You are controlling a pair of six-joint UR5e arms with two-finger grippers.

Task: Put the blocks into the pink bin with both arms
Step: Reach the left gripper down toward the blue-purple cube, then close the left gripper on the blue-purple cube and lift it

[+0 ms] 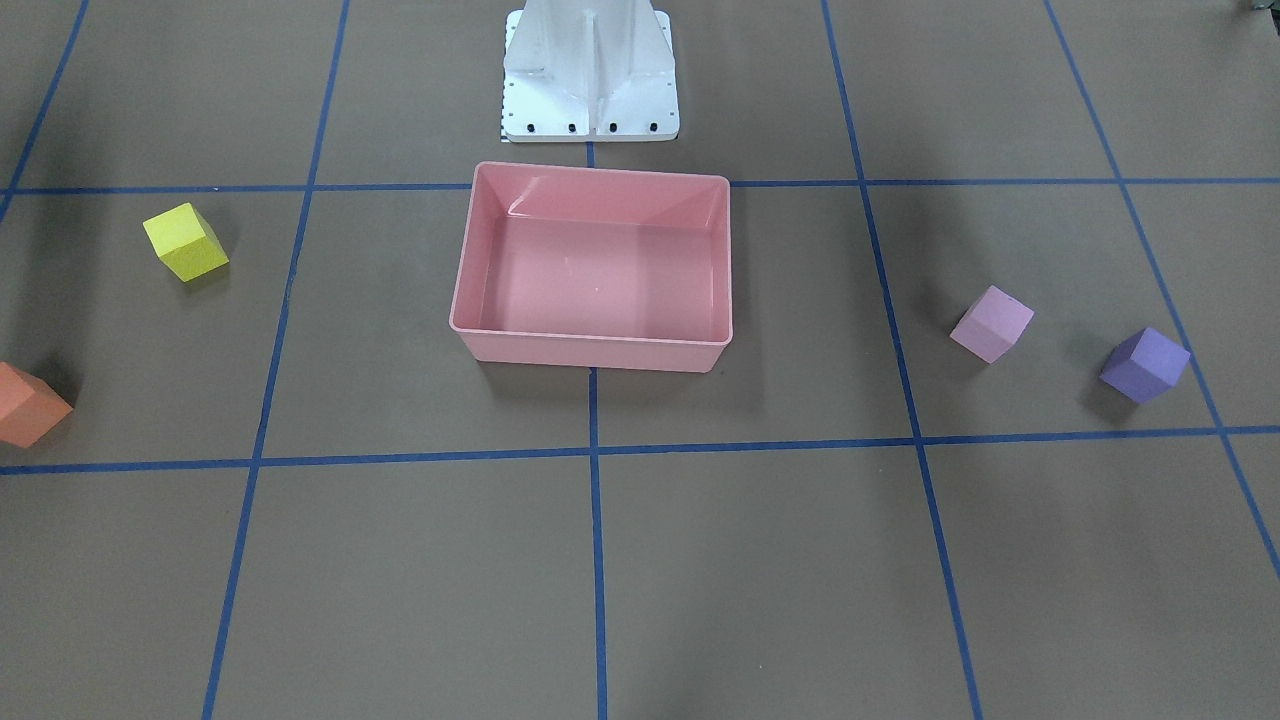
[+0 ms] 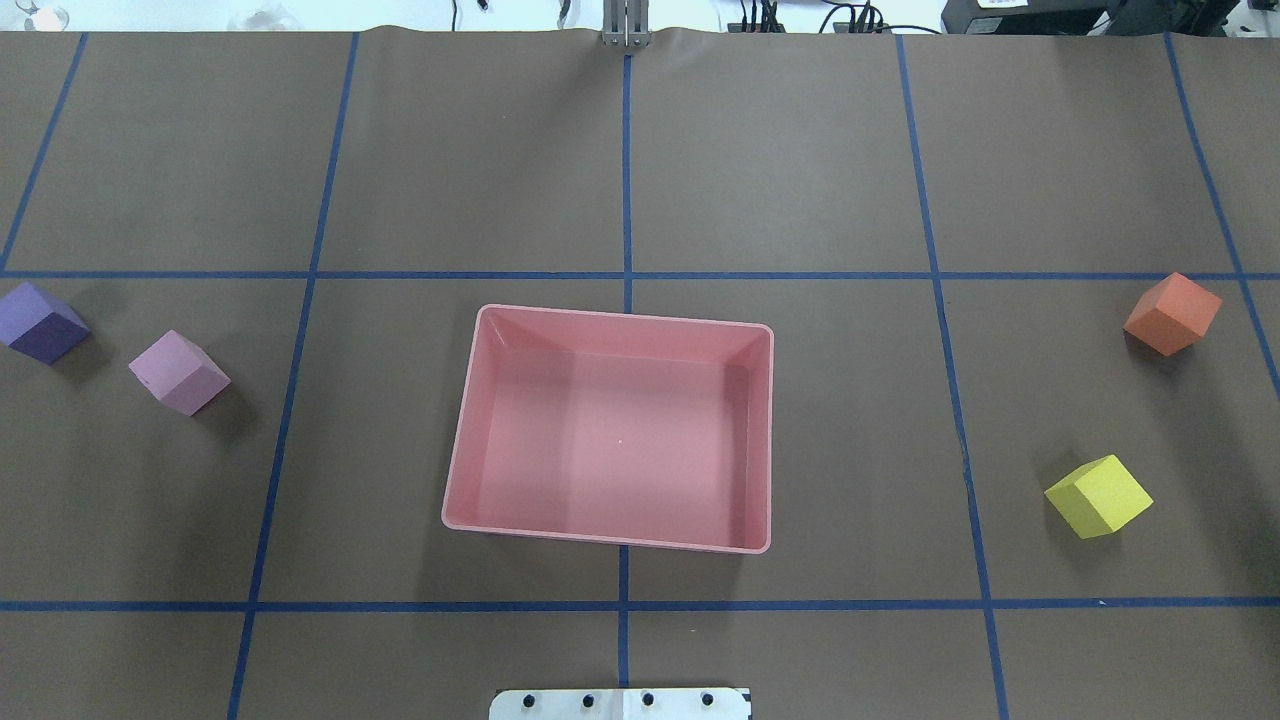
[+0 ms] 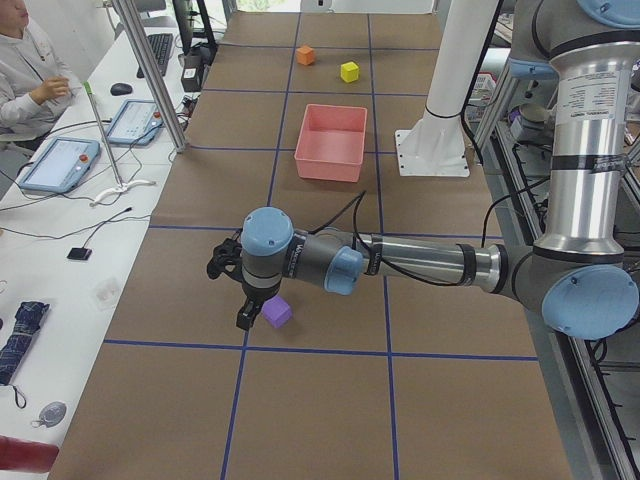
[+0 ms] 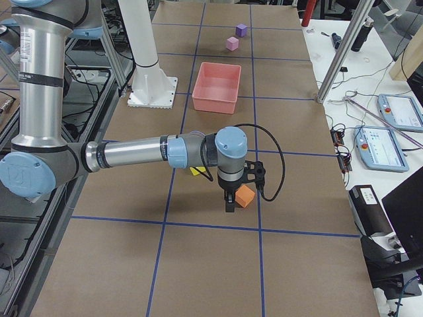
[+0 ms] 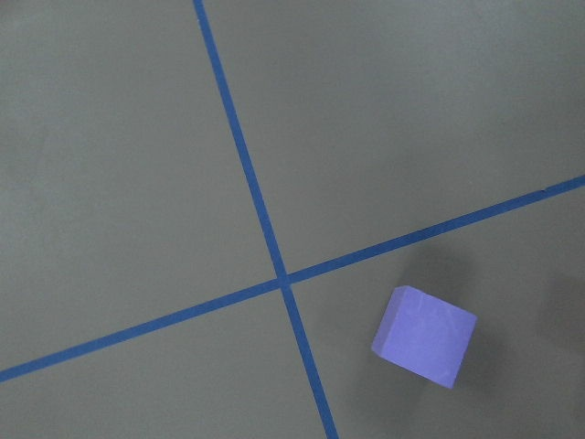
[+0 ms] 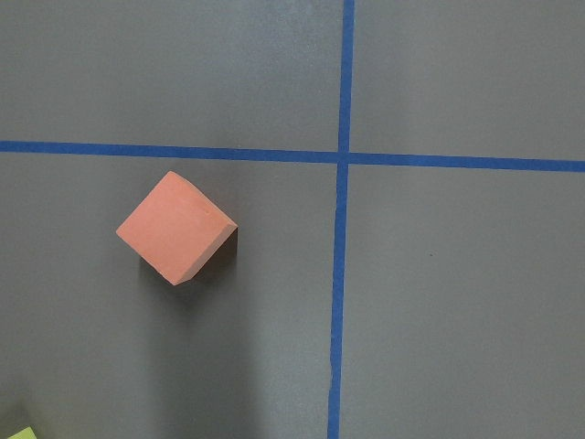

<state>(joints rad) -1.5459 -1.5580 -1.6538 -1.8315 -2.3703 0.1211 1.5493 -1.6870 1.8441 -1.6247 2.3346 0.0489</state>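
Though openness is unclear, left end effector [image 3: 243,310] hangs beside purple block [image 3: 278,312], right end effector [image 4: 229,202] beside orange block [image 4: 245,195].

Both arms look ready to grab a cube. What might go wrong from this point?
The left gripper hangs beside the purple block, not over it, so it may push the block instead of gripping. The orange block sits turned against the tape lines; the right gripper may pinch corners and lose it. Both must share one pink bin and might bump there.

Blue-taped table [image 2: 800,150], perhaps an umbrella [image 3: 17,338]
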